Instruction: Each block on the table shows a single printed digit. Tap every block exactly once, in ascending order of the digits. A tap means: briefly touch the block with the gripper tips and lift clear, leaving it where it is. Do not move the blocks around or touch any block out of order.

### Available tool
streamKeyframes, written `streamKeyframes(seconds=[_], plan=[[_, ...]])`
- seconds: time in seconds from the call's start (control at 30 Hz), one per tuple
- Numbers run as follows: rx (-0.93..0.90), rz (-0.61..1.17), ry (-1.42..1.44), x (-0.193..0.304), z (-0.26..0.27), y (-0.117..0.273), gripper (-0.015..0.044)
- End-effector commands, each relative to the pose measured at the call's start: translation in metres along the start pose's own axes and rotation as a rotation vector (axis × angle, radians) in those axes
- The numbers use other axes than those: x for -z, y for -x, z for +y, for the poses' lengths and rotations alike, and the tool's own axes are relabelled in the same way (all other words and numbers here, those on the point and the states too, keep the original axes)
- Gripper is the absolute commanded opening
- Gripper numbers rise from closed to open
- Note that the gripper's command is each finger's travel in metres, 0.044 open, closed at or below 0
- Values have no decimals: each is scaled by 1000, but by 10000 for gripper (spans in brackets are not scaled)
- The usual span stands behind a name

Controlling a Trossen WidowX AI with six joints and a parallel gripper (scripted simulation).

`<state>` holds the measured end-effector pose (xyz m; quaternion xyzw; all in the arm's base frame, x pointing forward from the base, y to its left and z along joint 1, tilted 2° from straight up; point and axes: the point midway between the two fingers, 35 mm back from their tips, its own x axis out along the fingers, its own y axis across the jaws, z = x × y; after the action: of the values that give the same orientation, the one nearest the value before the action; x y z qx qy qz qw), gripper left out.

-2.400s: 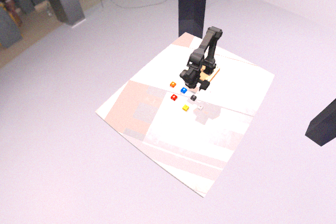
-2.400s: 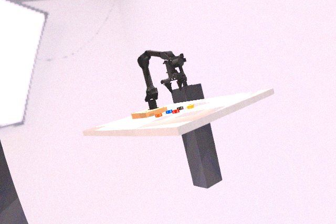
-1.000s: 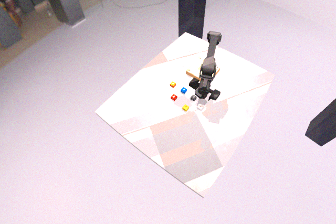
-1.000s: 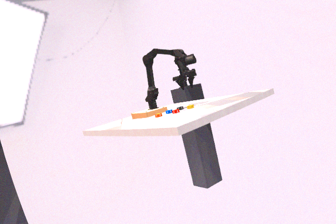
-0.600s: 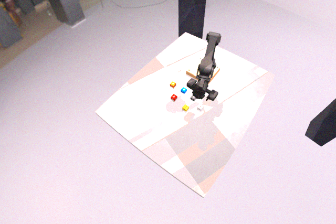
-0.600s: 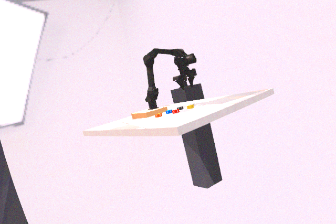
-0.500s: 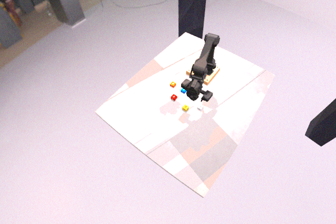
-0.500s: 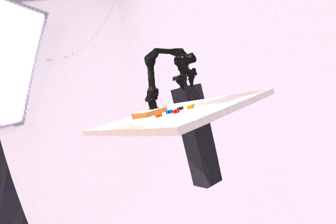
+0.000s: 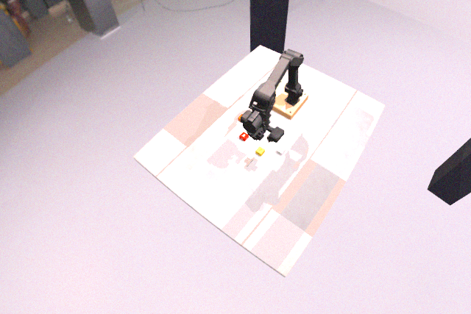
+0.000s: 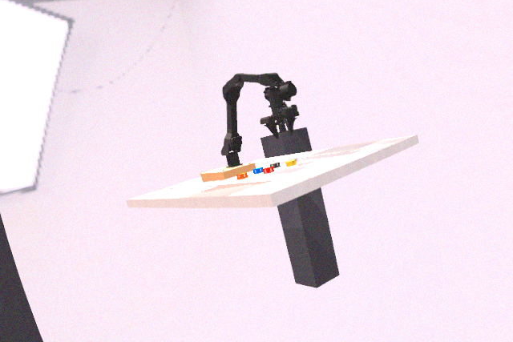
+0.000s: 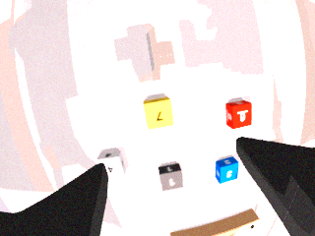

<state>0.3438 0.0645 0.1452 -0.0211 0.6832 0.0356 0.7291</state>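
My gripper (image 10: 284, 133) (image 11: 173, 159) is open and empty, high above the blocks. In the wrist view, a black block (image 11: 170, 178) (image 10: 274, 164) shows 1 between the fingertips, and a blue block (image 11: 226, 170) (image 10: 257, 171) shows 3 near the right finger. A white block (image 11: 112, 163) (image 9: 280, 151) shows 4 by the left fingertip. A yellow block (image 11: 158, 114) (image 9: 260, 151) (image 10: 290, 162) shows 7. A red block (image 11: 239, 115) (image 9: 243, 136) (image 10: 268, 170) has an unclear digit. An orange block (image 9: 240, 117) (image 10: 241, 175) is not visible in the wrist view.
The arm stands on a wooden base (image 9: 290, 112) (image 10: 224, 174) (image 11: 217, 224) on the patterned table (image 9: 213, 204) (image 10: 331, 172), behind the blocks. The arm hides the black and blue blocks in the top view. Dark pillars stand beyond the table.
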Motion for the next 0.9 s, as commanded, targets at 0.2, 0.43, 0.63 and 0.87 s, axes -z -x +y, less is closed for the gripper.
streamKeyframes(seconds=[0.2, 0.43, 0.63, 0.87], plan=[[-4, -3, 4, -2, 0, 1, 400], [4, -1, 5, 14, -70, 1, 400], [7, 0, 5, 28, -105, 1, 400], [7, 0, 5, 28, -105, 1, 400]])
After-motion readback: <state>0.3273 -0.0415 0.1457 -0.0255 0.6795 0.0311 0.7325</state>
